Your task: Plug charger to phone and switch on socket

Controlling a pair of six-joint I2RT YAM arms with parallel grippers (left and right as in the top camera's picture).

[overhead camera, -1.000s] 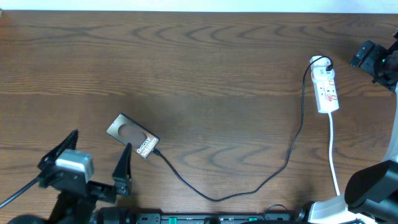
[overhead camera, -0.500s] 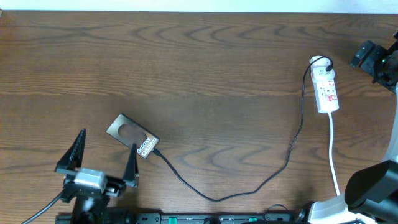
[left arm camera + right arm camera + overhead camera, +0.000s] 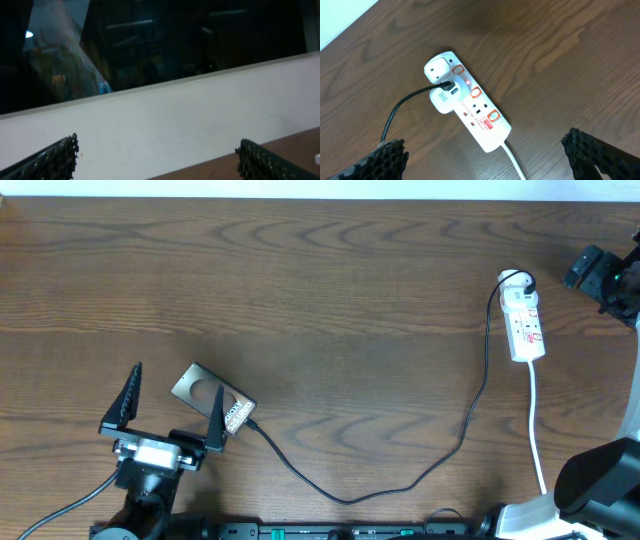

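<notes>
You see one glossy brown flat phone (image 3: 195,388), partly hidden under a finger, one thin black charger cable (image 3: 345,499) and one white socket strip (image 3: 527,328). Left gripper (image 3: 172,408) and right gripper (image 3: 481,144) both gape wide, empty.

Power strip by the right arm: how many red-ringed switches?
3, along one long edge of the white elongated power strip: one switch beside the end plug, one midway, one nearest the white cord. None look hidden.

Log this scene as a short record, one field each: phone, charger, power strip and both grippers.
phone: flat on table, front left
charger: black cable from phone's edge to power strip, plugged in there
power strip: right rear, red glow near the plug
left gripper: jaws open, one finger over phone in overhead view
right gripper: jaws open, above power strip
</notes>
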